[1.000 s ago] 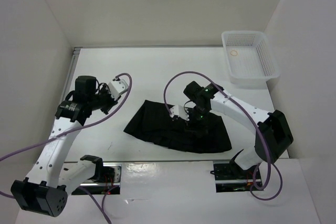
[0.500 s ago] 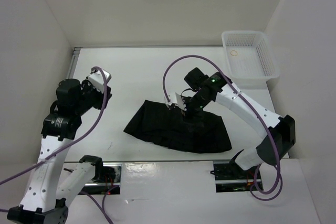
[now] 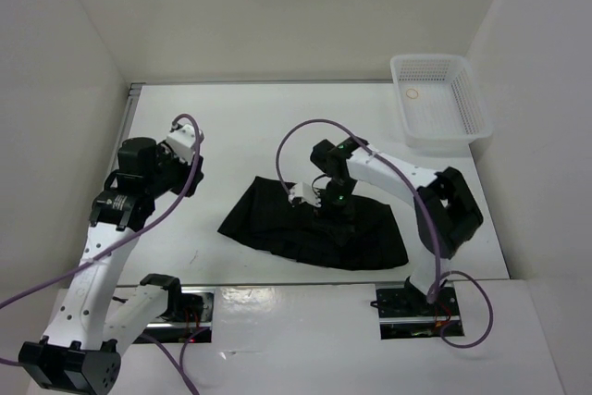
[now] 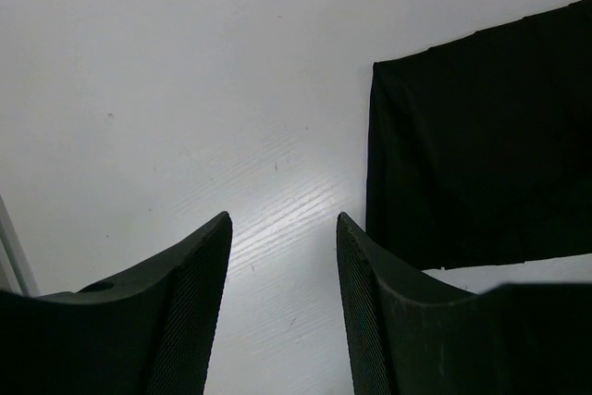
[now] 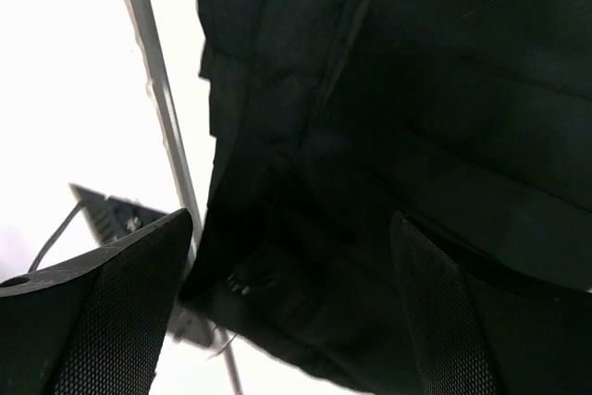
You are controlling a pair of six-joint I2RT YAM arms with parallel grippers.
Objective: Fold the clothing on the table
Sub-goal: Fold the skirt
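Top view: the black pleated skirt (image 3: 268, 219) lies flat on the white desk (image 3: 277, 127), low in the middle of the frame. Its long axis runs left to right and dips a little toward the lower right. The right tool (image 5: 291, 224) is the nearer one by far, hanging directly over the middle of the cloth. Its jaws are spread wide and pinch nothing, with dark pleats and a seam filling the gap below them. The left tool (image 4: 282, 224) is off to the left of the skirt, over bare desk, jaws parted and empty. From its own camera, the skirt's straight edge sits up and to the right of the fingers. So the cloth lies rightward of the left tool and straight under the right one. My read is that a fold across that long axis needs the left arm to close in on the near end first. The mesh basket (image 3: 400, 90) is in the upper right, well apart.
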